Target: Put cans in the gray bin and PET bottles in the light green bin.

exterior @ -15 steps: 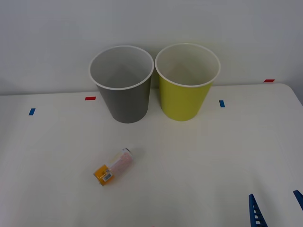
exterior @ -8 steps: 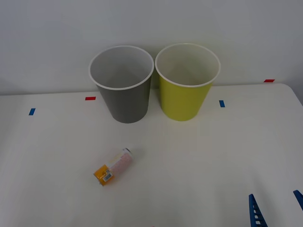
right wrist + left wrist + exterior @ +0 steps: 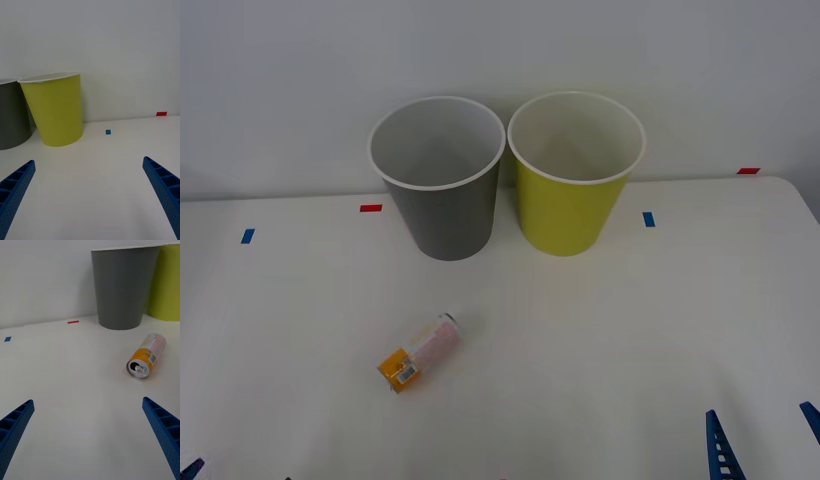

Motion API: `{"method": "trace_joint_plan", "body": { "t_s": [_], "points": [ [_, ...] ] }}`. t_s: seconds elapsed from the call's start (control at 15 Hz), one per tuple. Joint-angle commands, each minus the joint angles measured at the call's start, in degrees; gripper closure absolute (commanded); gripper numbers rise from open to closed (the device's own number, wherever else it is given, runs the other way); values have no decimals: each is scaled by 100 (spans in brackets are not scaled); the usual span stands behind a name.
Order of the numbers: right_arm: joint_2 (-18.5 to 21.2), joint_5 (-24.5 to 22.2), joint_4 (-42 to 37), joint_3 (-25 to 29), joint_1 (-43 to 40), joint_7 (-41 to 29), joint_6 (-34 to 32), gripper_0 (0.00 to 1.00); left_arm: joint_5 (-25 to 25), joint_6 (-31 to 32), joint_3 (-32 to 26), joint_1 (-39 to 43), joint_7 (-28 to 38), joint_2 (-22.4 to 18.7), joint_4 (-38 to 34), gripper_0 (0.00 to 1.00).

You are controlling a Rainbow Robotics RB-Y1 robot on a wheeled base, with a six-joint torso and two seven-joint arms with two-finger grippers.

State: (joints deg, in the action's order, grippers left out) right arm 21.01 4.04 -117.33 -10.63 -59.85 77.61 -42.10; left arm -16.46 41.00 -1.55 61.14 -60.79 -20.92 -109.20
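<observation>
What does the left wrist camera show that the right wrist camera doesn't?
Left wrist alone: the can lying on its side before the gray bin, pull-tab end toward the camera, beyond the open left gripper. Right wrist alone: the open right gripper and a blue tape square beside the light green bin. Shared: both bins standing side by side on the white table.

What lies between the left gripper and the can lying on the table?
Nothing: in the left wrist view, the white table between the open left gripper and the can is bare.
</observation>
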Motion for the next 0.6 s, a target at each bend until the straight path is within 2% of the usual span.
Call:
{"method": "trace_joint_plan", "body": {
  "t_s": [0.07, 0.47, 0.6],
  "points": [
    [0, 0, 0, 0, 0, 0, 0, 0, -41, -717, 58, -480, -12, -536, -286, 0],
    [0, 0, 0, 0, 0, 0, 0, 0, -103, -1262, 559, -1280, -3, -1345, -348, 0],
    [0, 0, 0, 0, 0, 0, 0, 0, -103, -1842, 753, -1500, -3, -1564, -559, 0]
  ]
}}
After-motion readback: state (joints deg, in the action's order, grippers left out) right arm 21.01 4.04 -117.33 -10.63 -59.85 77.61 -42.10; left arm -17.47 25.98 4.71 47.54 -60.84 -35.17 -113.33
